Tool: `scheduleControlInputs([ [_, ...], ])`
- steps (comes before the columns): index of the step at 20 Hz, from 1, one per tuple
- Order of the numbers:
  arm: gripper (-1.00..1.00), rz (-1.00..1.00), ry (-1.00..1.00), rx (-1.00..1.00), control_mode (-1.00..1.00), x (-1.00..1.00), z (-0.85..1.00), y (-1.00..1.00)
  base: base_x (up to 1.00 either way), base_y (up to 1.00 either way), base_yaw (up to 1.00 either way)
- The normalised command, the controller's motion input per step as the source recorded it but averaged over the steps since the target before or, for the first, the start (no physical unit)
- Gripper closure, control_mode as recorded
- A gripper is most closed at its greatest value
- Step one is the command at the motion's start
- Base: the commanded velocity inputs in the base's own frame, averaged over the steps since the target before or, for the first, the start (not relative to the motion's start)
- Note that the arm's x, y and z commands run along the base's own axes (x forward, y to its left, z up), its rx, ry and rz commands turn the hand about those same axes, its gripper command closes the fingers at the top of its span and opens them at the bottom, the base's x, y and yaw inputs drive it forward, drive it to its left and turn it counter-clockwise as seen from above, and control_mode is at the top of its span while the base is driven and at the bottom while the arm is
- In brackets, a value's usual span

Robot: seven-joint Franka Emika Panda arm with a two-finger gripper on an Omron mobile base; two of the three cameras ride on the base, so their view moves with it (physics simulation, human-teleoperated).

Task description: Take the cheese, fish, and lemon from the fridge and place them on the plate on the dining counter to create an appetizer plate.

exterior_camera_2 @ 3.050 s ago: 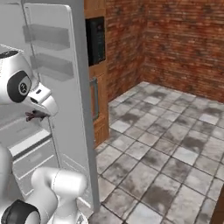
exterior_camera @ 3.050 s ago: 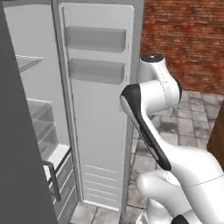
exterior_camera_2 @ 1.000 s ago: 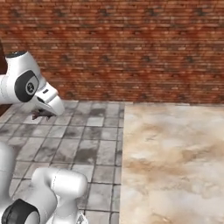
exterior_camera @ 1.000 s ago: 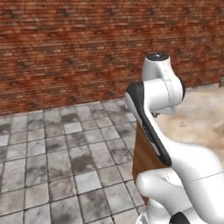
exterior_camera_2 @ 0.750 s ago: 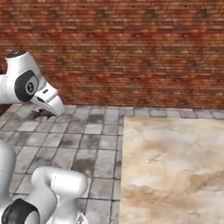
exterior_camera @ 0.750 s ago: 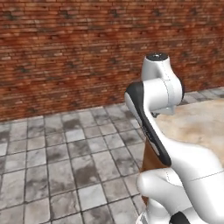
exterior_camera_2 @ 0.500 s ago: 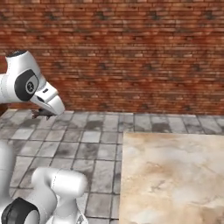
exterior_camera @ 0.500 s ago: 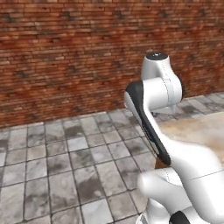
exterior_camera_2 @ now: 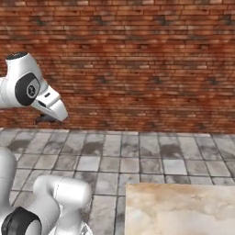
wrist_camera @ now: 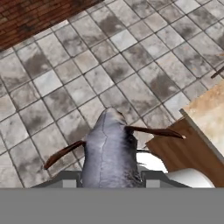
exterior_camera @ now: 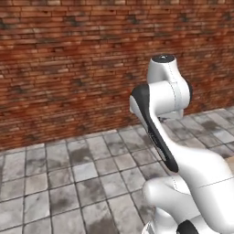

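Observation:
The fish [wrist_camera: 109, 151], grey with thin brown fins, sticks out forward between my fingers in the hand view. My gripper [wrist_camera: 109, 176] is shut on it. In the right base view the gripper [exterior_camera_2: 46, 117] hangs below the white wrist at the left, with a dark bit of the fish in it. A corner of the dining counter [exterior_camera_2: 179, 209] with its beige marbled top lies at the lower right, and its edge [wrist_camera: 209, 114] shows to the right of the fish over a brown wooden side. The cheese, lemon, fridge and plate are out of view.
A red brick wall [exterior_camera: 73, 64] runs across the back. Grey stone floor tiles [exterior_camera_2: 137, 151] spread between the wall and the counter. My white arm [exterior_camera: 164, 119] rises in the right half of the left base view.
The whole picture has swung: the fridge has gone from view, the brick wall and floor have slid across, and the counter top has moved lower right. The arm keeps its pose with the fish.

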Motion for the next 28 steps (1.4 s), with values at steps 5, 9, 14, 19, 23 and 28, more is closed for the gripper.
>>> scheduleControlInputs([
  [5, 1.00, 0.00, 0.00, 0.00, 1.00, 0.00, 0.00, 0.00, 1.00, 0.20, -0.24],
  [9, 1.00, 0.00, 0.00, 0.00, 1.00, 0.00, 0.00, 0.00, 0.98, 0.39, -0.48],
  [14, 1.00, 0.00, 0.00, 0.00, 1.00, 0.00, 0.00, 0.00, 0.77, 0.46, -0.62],
  [19, 1.00, 0.00, 0.00, 0.00, 1.00, 0.00, 0.00, 0.00, 0.59, 0.46, -0.69],
  [23, 1.00, 0.00, 0.00, 0.00, 1.00, 0.00, 0.00, 0.00, 0.51, 0.46, -0.72],
  [28, 1.00, 0.00, 0.00, 0.00, 1.00, 0.00, 0.00, 0.00, 0.51, 0.46, -0.72],
])
